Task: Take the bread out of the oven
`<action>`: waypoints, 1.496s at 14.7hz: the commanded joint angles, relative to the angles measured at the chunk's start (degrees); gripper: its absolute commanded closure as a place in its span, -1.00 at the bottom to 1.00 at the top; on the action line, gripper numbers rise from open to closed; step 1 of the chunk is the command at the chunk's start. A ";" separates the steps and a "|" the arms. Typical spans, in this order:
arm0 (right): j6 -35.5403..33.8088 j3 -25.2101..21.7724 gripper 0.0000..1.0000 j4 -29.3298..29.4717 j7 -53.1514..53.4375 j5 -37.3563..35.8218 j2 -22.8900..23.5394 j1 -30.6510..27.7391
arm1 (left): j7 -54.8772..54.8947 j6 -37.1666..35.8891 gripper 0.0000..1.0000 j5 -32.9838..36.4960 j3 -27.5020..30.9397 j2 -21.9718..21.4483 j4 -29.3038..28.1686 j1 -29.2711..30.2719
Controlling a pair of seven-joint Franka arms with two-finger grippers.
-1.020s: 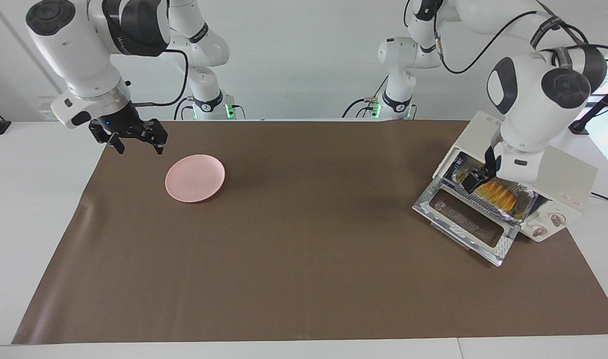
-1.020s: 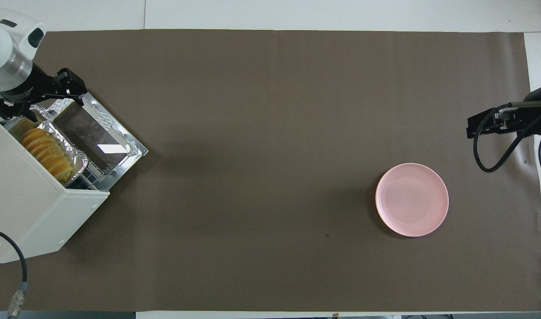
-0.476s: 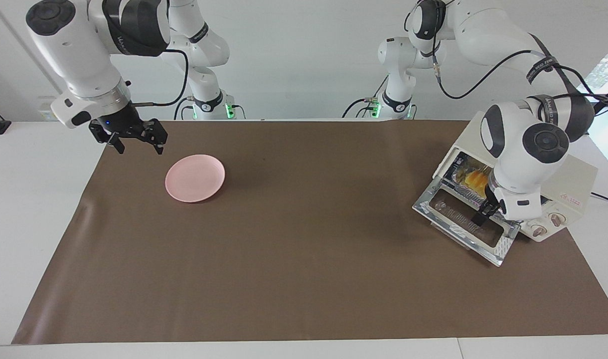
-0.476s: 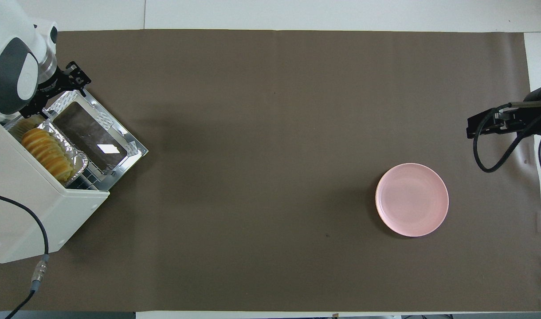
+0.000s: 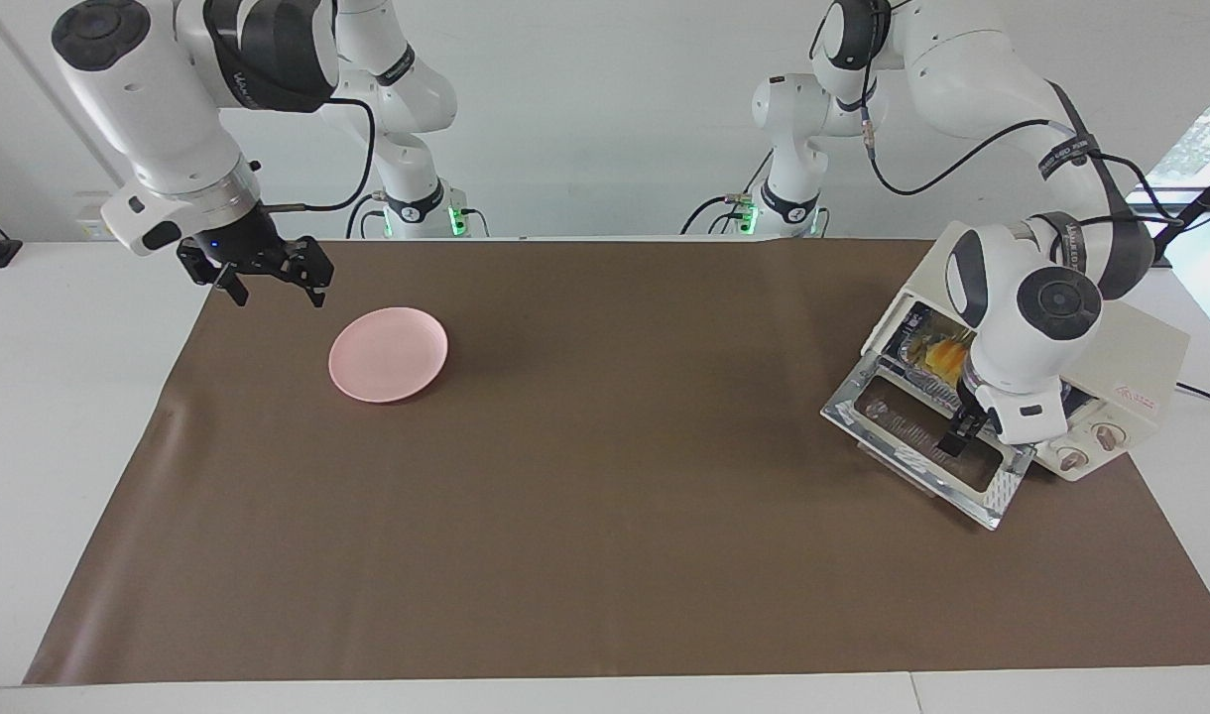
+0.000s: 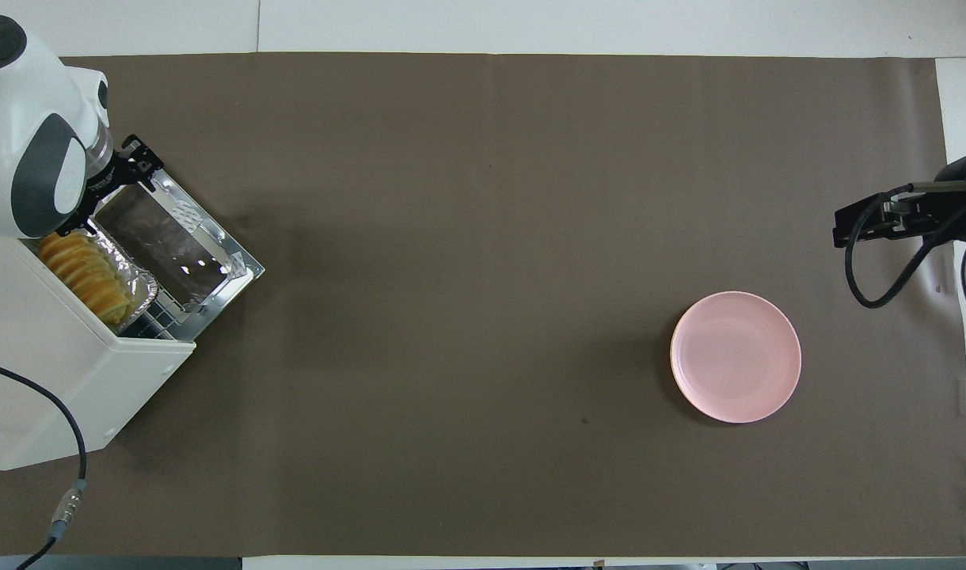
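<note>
Golden-yellow and ridged, the bread (image 6: 85, 275) lies in a crinkled foil tray (image 6: 138, 286) on the rack at the mouth of the oven (image 5: 1121, 372), which stands at the left arm's end of the table with its glass door (image 5: 927, 446) dropped flat onto the brown mat (image 5: 605, 476). The left gripper (image 5: 955, 438) hangs low over the open door, just in front of the tray; its fingers are parted wide, and it holds nothing visible. The right gripper (image 5: 268, 270) waits above the mat's edge beside the pink plate (image 5: 388, 354), its fingers spread and empty. For the step in hand, the likely requirement is to grip the loaf across its narrow width near mid-length, clear of the foil rim, then lift it and draw it out over the door. The loaf's long axis runs parallel to the oven's front opening, along the tray, with its slice-like ridges crossing that axis; neither end points out toward the door.
</note>
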 commanded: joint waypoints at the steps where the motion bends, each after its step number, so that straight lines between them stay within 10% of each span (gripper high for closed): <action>1: -0.32 0.56 -1.00 -1.13 -1.11 -0.59 -1.07 -0.62 | -2.97 2.73 -1.00 1.56 -0.04 -3.23 -5.42 -0.54; 22: -0.32 0.56 -1.00 -1.13 -1.11 -0.59 -1.07 -0.62 | -2.26 8.00 -1.00 1.56 -0.22 -7.01 -15.26 0.25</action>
